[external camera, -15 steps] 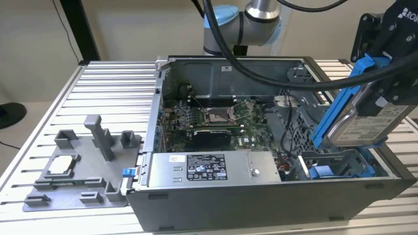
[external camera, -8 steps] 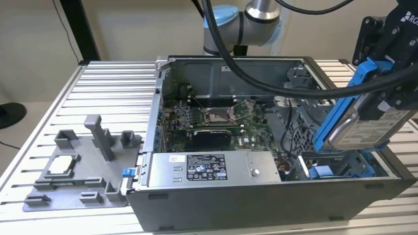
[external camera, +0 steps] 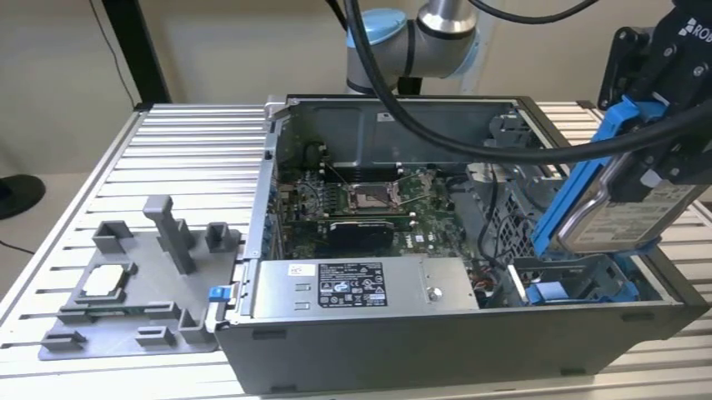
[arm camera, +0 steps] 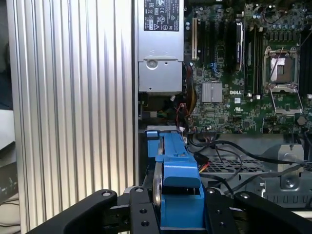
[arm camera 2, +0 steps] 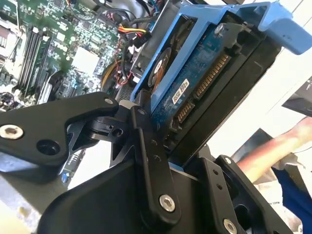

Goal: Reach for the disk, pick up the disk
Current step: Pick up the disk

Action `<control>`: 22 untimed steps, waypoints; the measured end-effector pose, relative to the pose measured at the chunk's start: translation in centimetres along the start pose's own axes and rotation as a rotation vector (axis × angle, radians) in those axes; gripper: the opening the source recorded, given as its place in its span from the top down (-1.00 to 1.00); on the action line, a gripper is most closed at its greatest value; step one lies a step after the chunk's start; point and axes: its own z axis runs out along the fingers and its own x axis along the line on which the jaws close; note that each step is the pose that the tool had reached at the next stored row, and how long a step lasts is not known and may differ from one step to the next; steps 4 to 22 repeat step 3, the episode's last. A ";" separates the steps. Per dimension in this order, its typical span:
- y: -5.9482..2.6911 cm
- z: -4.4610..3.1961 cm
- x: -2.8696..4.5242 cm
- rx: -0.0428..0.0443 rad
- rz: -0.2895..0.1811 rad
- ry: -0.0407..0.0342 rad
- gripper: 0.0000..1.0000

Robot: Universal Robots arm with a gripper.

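Pincer clamped on the disk, which hangs tilted above the open computer case at the exterior view's right, clear of the table.

Ribbed metal table — two loads
Open computer case at the exterior view's right; grey fixture tray at its left.

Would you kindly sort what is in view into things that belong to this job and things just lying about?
Job:
- disk, lifted clear of the case
- tool, shut on the disk

Lying about:
- computer case
- grey fixture tray
- small square chip
- power supply
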 end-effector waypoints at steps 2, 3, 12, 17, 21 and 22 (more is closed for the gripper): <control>0.00 0.00 -0.04 0.0000 0.000 0.0000 1.00; 0.00 0.00 -0.05 0.0000 0.000 0.0000 1.00; 0.00 0.00 -0.05 0.0000 0.000 0.0000 1.00; 0.00 0.00 -0.05 0.0000 0.000 0.0000 1.00; 0.00 0.00 -0.05 0.0000 0.000 0.0000 1.00; 0.00 0.00 -0.05 0.0000 0.000 0.0000 1.00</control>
